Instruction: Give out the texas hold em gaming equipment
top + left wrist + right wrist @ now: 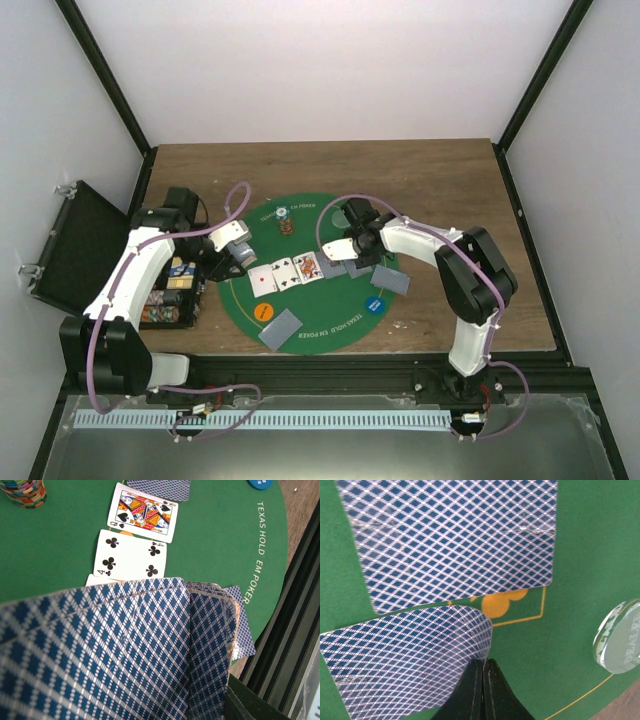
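A round green poker mat [330,330] holds three face-up cards: one with a red pip [262,281], the four of clubs [130,555] and the queen of spades [142,512]. My left gripper [240,256] is shut on a deck of blue-lattice cards [115,650] that hides its fingers in the left wrist view. My right gripper [483,667] is shut on the corner of one face-down card [405,660], bent up just above the mat, beside other face-down cards [455,540]. A chip stack [287,222], an orange chip [263,312] and a blue chip [375,305] lie on the mat.
A clear dealer button [620,637] lies beyond my right fingers. Face-down cards lie at the mat's near edge [280,328] and right side [390,280]. An open black case [75,245] with a chip tray [170,295] stands at the left. A black rail [350,365] runs along the near edge.
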